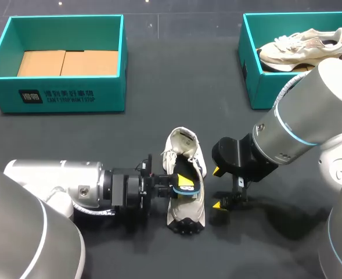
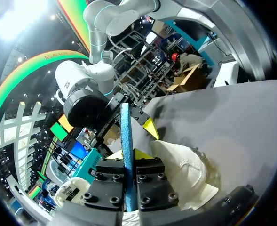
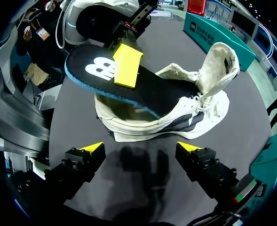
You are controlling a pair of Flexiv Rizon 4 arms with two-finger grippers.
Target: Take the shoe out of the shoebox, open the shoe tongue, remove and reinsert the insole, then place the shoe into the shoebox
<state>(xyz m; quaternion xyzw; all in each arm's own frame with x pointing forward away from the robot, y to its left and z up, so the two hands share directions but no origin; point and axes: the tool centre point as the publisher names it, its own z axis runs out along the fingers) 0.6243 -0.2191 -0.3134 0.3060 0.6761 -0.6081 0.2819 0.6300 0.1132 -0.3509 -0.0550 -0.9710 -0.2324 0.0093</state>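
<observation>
The left arm lies low and level over the worktop (image 1: 130,133). The left end effector (image 1: 172,183) is clamped on the insole (image 1: 185,174), held over the shoe (image 1: 179,206). The right arm slants down; the right end effector (image 1: 217,188) hangs just beside the shoe, fingers spread wide. Well beyond the left end effector stands a shoebox (image 1: 54,93); beyond the right one, a second shoebox (image 1: 249,75).

White logo on insole (image 3: 143,89) heel end, just beside yellow tip of left jaws. White lettering plus square mark on shoebox (image 1: 54,96) front wall, well beyond left jaws. Tongue label (image 3: 231,60) print too small to read.
</observation>
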